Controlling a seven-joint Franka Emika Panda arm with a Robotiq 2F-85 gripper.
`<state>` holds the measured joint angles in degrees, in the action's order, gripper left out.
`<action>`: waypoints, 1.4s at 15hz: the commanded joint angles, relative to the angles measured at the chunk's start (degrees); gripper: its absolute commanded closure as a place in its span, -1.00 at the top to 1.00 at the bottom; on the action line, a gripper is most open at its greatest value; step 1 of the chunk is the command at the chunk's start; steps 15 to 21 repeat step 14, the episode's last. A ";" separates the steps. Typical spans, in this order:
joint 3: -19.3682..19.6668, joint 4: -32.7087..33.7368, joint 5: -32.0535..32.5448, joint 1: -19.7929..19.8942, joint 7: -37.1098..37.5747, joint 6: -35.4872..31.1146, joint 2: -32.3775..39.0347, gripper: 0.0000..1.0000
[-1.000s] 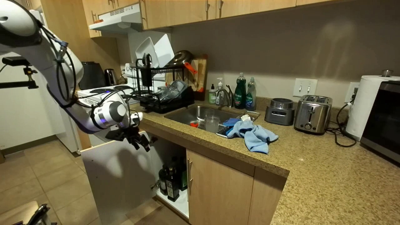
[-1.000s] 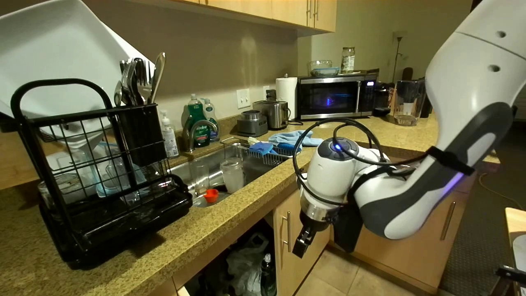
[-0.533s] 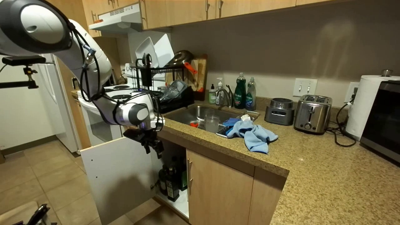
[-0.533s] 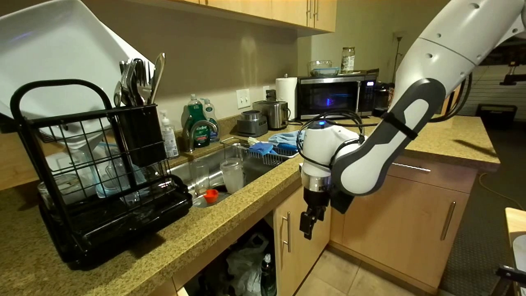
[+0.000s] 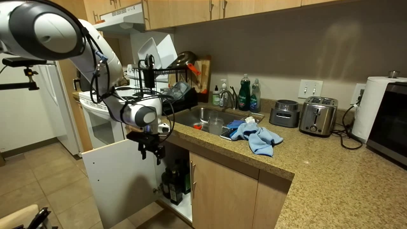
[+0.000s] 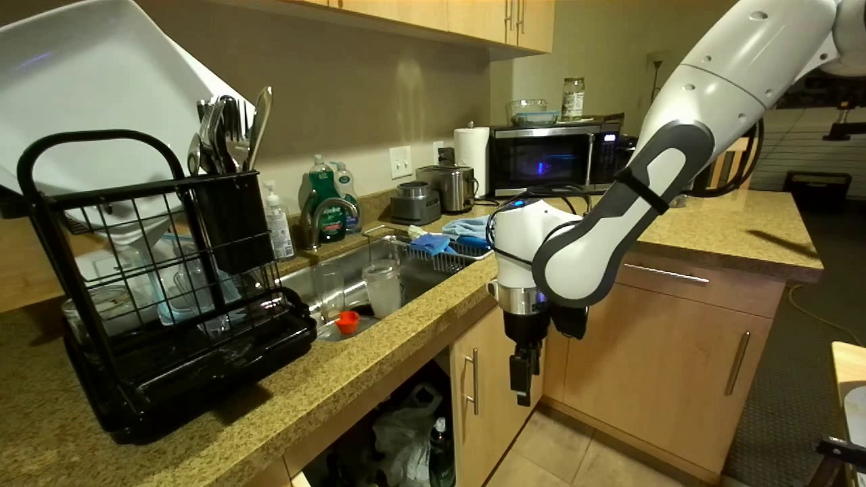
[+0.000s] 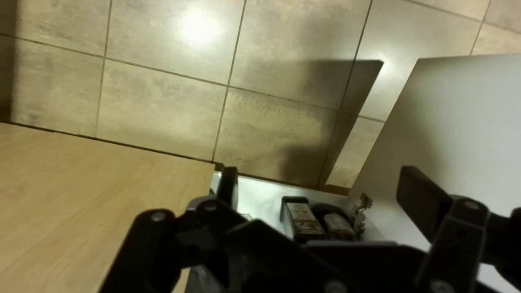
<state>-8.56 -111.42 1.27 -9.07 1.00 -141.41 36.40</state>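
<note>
The gripper (image 5: 151,159) hangs over there by the open cabinet door (image 5: 117,173), fingers (image 7: 423,205) spread wide, and I see dark bottles (image 5: 175,188) lower down on a white shelf (image 5: 185,208)

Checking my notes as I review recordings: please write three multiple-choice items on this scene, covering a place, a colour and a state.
1. Where do the dark bottles stand?
A) on the stove
B) in the open cabinet
C) beside the toaster

2. What colour is the large crumpled cloth?
A) light blue
B) red
C) yellow

3. How is the gripper?
A) shut
B) holding a bottle
C) open, empty

1 B, an exterior view shows them inside.
2 A, as both exterior views show.
3 C, the wrist view shows jaws apart, nothing gripped.
</note>
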 commanded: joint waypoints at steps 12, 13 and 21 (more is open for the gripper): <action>-1.47 0.64 -1.70 1.43 -4.51 2.33 0.97 1.00; -1.48 0.64 -1.70 1.43 -4.51 2.33 0.97 1.00; -1.48 0.64 -1.70 1.43 -4.51 2.33 0.97 1.00</action>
